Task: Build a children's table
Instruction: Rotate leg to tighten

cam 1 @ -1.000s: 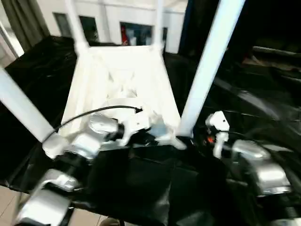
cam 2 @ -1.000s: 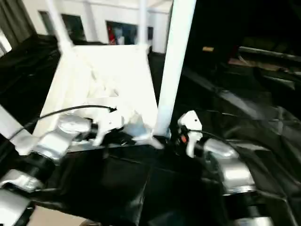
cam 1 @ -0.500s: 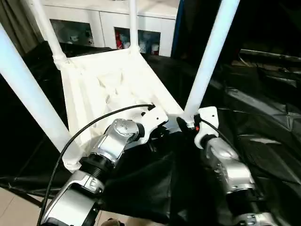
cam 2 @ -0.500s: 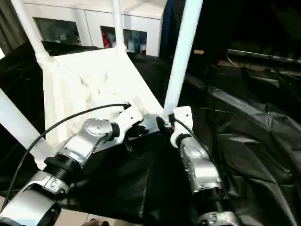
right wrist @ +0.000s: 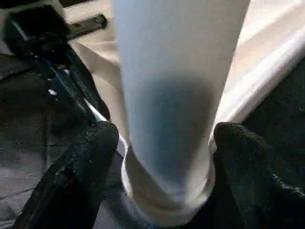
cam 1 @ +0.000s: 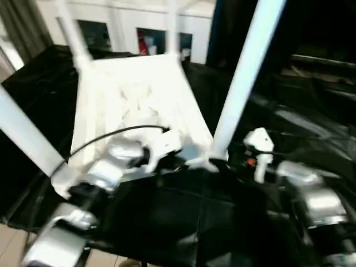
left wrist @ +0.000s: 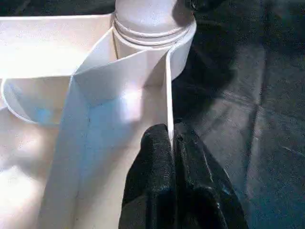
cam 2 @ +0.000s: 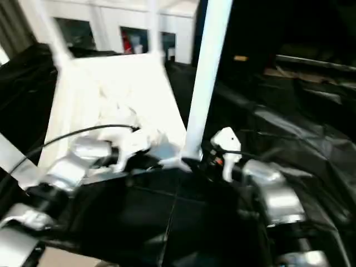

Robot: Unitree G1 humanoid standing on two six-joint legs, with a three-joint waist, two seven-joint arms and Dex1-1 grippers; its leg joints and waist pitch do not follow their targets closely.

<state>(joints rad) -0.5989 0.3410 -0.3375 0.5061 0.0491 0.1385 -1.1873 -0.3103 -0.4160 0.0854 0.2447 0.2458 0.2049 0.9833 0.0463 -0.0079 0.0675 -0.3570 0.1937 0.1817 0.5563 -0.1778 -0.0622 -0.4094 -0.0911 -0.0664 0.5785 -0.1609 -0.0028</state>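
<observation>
The white tabletop [cam 1: 133, 94] lies upside down on the black-draped work table, with white tube legs standing up from its corner sockets. My left gripper [left wrist: 172, 143] is shut on the tabletop's thin raised rim, right beside the near right corner socket [left wrist: 155, 28]. My right gripper [right wrist: 167, 138] is open around the base of the near right leg [cam 1: 239, 83], one black finger [right wrist: 90, 157] on each side of the tube. The near left leg [cam 1: 25, 139] rises at the left, and two far legs [cam 1: 69, 33] stand at the back.
Black cloth [cam 1: 300, 111] covers the work table around the tabletop and lies in folds to the right. White cabinets [cam 1: 144, 33] stand behind. The table's near edge and the tiled floor [cam 1: 11, 239] show at lower left. A black cable [cam 1: 111, 133] arcs over my left forearm.
The head views have swung and tilted. My right gripper's fingers have spread wider around the near right leg. My left gripper keeps its hold on the rim.
</observation>
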